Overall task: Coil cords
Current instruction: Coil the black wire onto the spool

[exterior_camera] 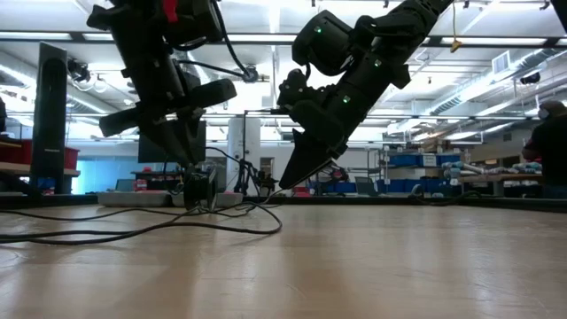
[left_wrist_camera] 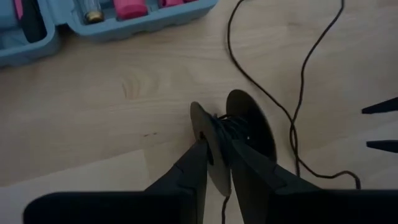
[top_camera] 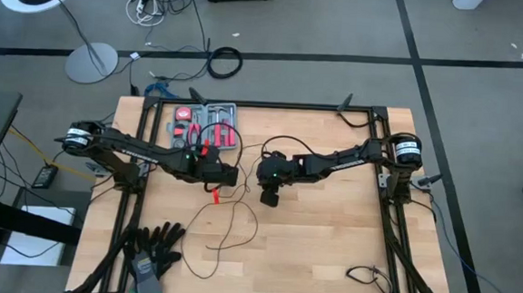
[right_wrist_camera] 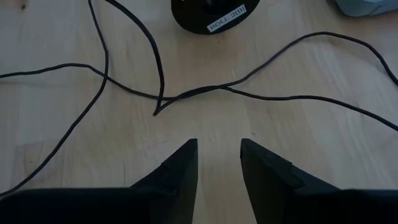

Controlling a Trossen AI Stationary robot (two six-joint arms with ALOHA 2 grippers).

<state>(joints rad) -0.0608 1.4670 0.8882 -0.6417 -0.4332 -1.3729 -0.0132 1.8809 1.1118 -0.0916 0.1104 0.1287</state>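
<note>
Left gripper (left_wrist_camera: 216, 163) part open around spool (left_wrist_camera: 233, 134), cord (right_wrist_camera: 273, 65) lying just ahead of open right gripper (right_wrist_camera: 219, 155)

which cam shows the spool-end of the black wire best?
Left wrist view: the left gripper is part open around the round disc, wire wound at its hub. High view shows only a dark blob at the gripper; low view has it small and edge-on; right wrist view shows mostly loose wire.
</note>
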